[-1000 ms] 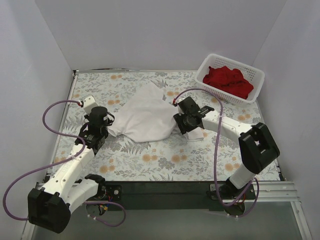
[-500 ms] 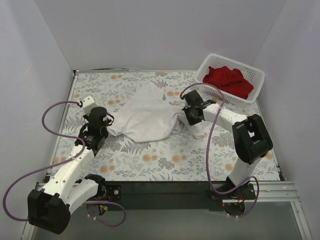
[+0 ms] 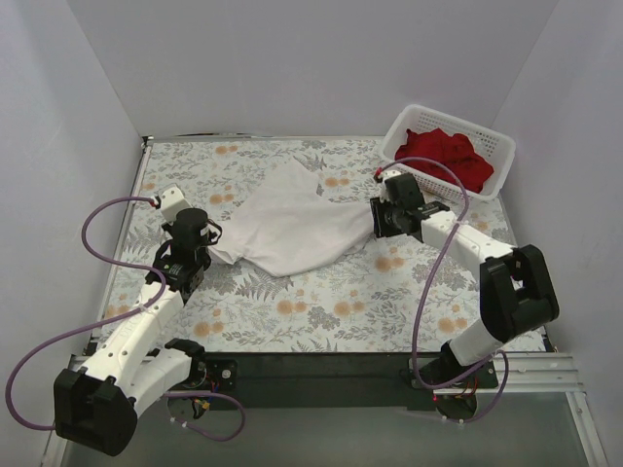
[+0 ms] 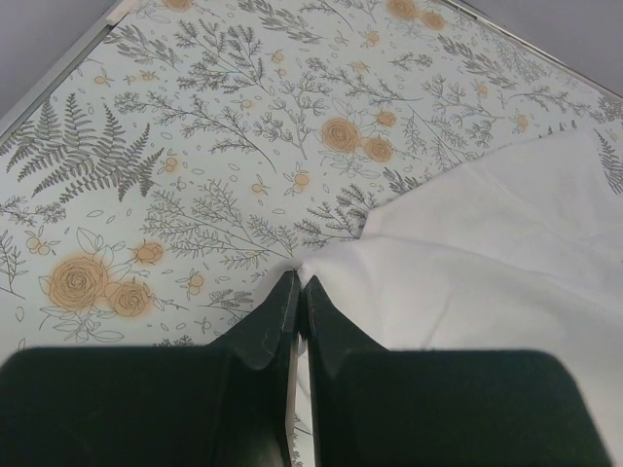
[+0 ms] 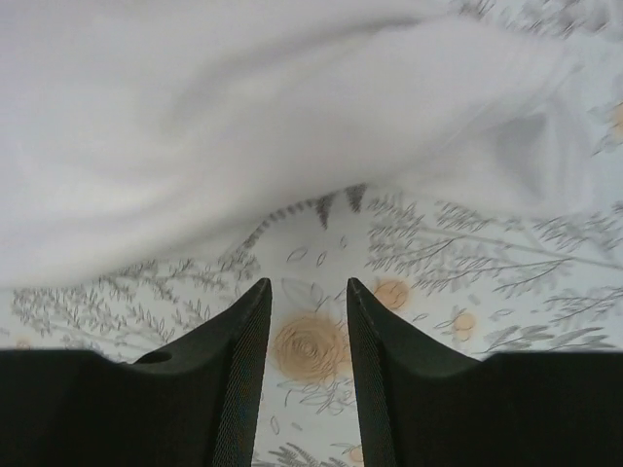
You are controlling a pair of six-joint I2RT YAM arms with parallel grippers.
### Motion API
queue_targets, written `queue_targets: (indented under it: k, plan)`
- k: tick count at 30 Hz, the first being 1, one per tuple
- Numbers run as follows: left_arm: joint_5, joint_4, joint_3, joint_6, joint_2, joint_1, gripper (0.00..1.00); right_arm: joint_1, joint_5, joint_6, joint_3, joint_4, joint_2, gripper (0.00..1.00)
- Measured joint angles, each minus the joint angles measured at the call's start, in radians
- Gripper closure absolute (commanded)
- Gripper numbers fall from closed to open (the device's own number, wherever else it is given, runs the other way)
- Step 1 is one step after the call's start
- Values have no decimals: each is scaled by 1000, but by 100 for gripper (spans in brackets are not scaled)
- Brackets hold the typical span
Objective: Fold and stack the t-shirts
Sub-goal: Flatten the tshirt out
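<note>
A white t-shirt (image 3: 292,226) lies spread in a loose wedge across the middle of the flowered table (image 3: 321,306). My left gripper (image 3: 201,255) is shut on the shirt's near-left corner (image 4: 336,255); its jaws pinch the cloth edge at their tips (image 4: 298,280). My right gripper (image 3: 374,220) stands open at the shirt's right edge, nothing between its fingers (image 5: 255,321), with the white fabric (image 5: 243,146) just beyond the tips (image 5: 307,284). Red t-shirts (image 3: 443,158) lie crumpled in the basket at the far right.
The white lattice basket (image 3: 492,175) sits at the table's far right corner, close behind my right arm. Purple cables loop off both arms. White walls enclose the table on three sides.
My right gripper moved right and away from me, and closed partway. The small white bunch near it is gone. The left gripper has not moved.
</note>
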Motion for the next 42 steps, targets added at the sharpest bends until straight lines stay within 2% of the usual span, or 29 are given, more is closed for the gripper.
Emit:
queue_targets:
  k: [3, 6, 17, 29, 36, 42]
  plan:
    - [6, 0, 0, 0, 0, 0, 100, 1, -105, 27, -155, 48, -62, 57]
    - [9, 0, 0, 0, 0, 0, 100, 5, -179, 41, -237, 89, -75, 56]
    - [17, 0, 0, 0, 1, 0, 100, 111, -245, 62, -265, 267, 31, 49]
    - [22, 1, -1, 0, 1, 0, 100, 234, -102, 21, -182, 320, 120, 50]
    - [24, 1, -1, 0, 1, 0, 100, 262, 18, -5, -151, 320, 152, 57]
    - [25, 1, -1, 0, 1, 0, 100, 287, 79, -30, -149, 318, 153, 58]
